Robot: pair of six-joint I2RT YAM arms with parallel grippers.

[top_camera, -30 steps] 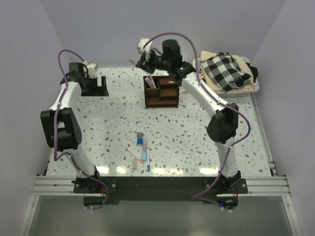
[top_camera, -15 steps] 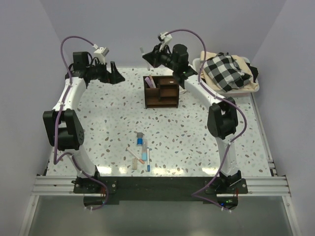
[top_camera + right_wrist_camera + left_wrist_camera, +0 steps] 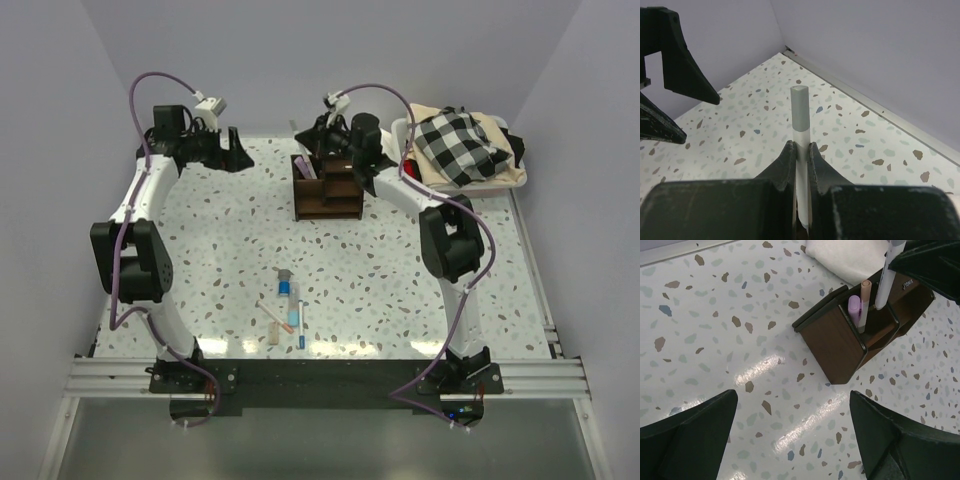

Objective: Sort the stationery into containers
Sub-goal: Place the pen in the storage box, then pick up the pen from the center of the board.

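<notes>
Tiny label [image 3: 908, 284] on organizer [image 3: 835, 347]; unreadable

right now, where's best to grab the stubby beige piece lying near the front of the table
Across its middle, from straight above. The stubby beige piece lies flat on the speckled table, its length running roughly front to back, so a side-to-side pinch probably fits.

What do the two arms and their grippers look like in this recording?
The left arm and right arm both have white links with bulky black joint housings. A purple cable loops along each, and a small white block sits at each wrist. The left gripper and right gripper have matte black, wedge-shaped fingers tapering to narrow tips. No markings are legible.
</notes>
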